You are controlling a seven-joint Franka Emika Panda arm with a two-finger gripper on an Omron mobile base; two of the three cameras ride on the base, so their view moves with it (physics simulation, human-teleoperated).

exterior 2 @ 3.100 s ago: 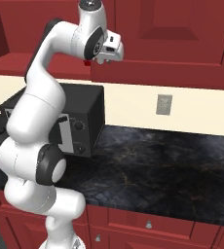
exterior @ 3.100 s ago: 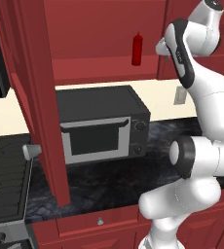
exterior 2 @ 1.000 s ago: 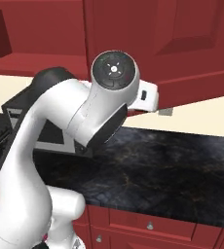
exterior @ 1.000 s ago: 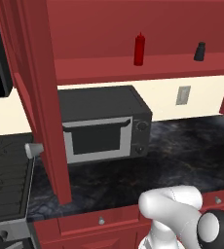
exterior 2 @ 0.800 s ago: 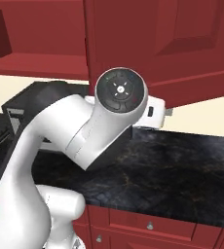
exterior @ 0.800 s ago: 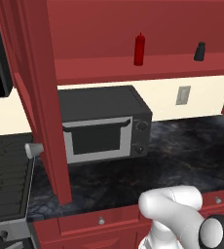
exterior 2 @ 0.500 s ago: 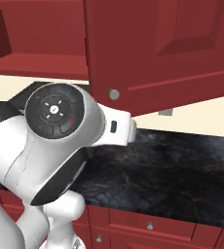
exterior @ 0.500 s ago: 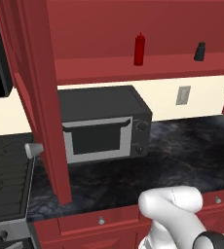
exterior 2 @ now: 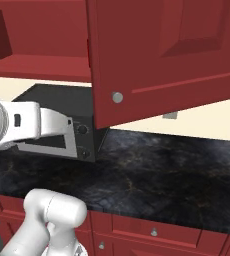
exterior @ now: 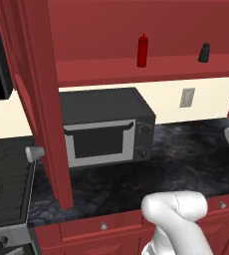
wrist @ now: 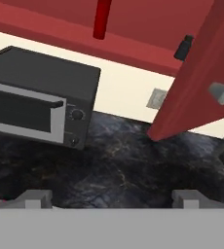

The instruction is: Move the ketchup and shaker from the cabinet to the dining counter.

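Ketchup (exterior: 142,50) and shaker (exterior: 204,53) on cabinet (exterior: 136,69) shelf, claw (wrist: 111,199) wide open, holding nothing

The arm (exterior 2: 47,220) is folded low, its forearm lying level. The gripper (wrist: 111,198) is empty, its fingers (wrist: 36,198) spread wide apart.
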